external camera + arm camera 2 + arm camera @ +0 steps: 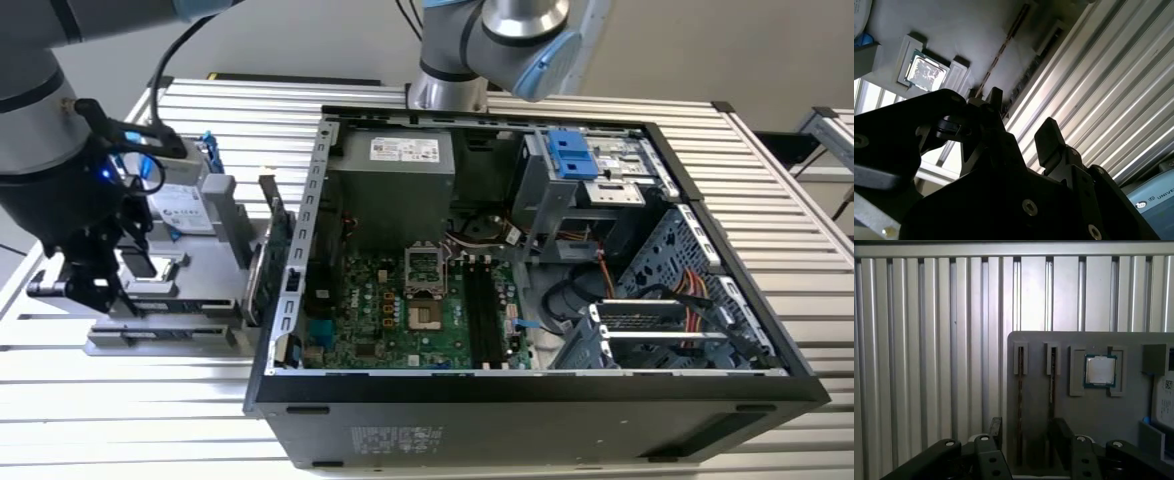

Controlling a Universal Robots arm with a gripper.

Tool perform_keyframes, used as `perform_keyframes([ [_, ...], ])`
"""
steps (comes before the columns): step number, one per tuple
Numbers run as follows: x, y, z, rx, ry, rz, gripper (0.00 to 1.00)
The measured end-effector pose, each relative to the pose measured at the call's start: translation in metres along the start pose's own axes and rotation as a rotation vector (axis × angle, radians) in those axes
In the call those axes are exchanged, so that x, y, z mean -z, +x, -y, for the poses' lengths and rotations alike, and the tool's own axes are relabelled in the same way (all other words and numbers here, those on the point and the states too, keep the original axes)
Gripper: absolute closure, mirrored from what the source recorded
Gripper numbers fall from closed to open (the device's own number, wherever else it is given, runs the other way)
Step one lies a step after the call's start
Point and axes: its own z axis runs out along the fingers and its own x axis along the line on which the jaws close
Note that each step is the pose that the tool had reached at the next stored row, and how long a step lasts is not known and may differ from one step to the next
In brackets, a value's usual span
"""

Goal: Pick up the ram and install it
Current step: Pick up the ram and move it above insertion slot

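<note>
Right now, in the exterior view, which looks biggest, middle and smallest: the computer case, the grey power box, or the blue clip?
1. The computer case, biggest by far.
2. The grey power box inside it.
3. The blue clip, smallest.
No two look alike in size.

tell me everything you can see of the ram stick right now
The ram is a long, thin circuit-board stick seen edge-on, brownish along its edge. It stands on its long edge in a narrow slot of the grey holder, parallel to a second board and beside the square silver processor. Its chips cannot be made out. Only the holder touches it; the gripper is apart from it, jaws open.
</note>
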Motion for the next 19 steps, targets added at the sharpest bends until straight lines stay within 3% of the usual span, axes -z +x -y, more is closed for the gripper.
perform_keyframes([
  [19,-0.0138,-0.0001,0.0000,-0.010,-0.0003,0.0023,0.00],
])
